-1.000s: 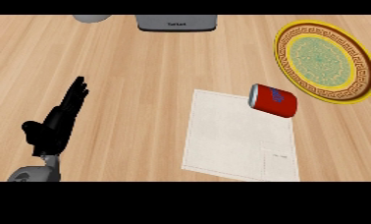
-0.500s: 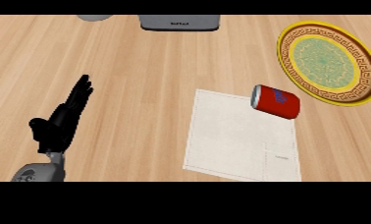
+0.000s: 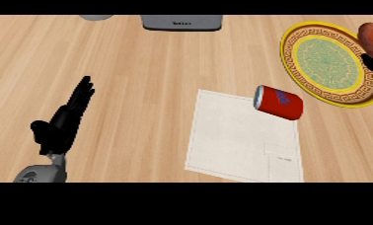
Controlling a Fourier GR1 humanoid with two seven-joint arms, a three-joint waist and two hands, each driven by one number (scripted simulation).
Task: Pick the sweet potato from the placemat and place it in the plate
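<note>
Left robot hand (image 3: pixel 62 120) is resting open at the view's lower left over the desk (image 3: pixel 146 71), fingers straight, holding nothing. Right robot hand is just peeking in at the right edge, holding the sweet potato. A reddish-brown bit, likely the sweet potato (image 3: pixel 368 36), is peeking in at the right edge beside the plate (image 3: pixel 288 63), mostly cut off and not lying on the placemat (image 3: pixel 233 140). A red can (image 3: pixel 278 102) is lying on the placemat's far right corner. The potato is probably handling as stiff, fairly heavy, rough-skinned and not fragile, so gripping across its thick middle is looking best.
</note>
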